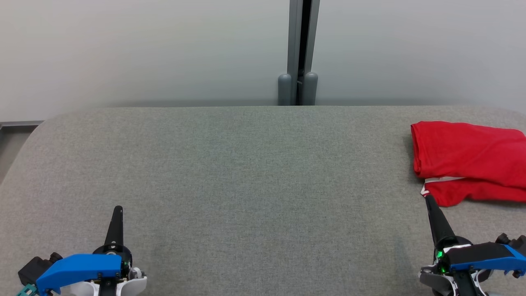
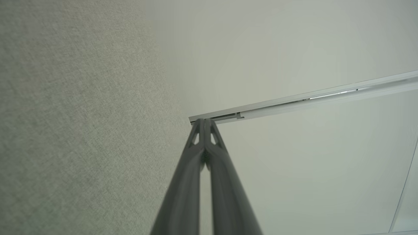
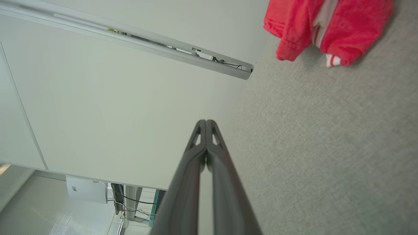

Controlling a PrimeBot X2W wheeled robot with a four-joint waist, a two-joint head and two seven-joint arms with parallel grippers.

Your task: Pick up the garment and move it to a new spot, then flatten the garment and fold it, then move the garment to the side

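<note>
Found right gripper (image 1: 428, 199) and left gripper (image 1: 118, 209) both pinched shut, empty. Located red garment (image 1: 468, 156) folded just ahead of right tip, well apart from left. Could snag it and undo the fold if advanced.

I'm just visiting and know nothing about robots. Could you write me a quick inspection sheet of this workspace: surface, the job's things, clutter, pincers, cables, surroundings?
Surface: grey cloth-covered table with rounded corners; no stains seen.
Job's things: one red garment with white trim, folded at the table's right side, partly cut off by the edge of the head view.
Clutter: nothing seen.
Pincers: left pincer shut, holding nothing; right pincer shut, holding nothing, its tip close to the garment's near corner.
Cables: dark cables under furniture far off in the right wrist view; nothing seen on the table.
Surroundings: pale wall panels behind the table, joined by a grey post; a white box beyond.
</note>
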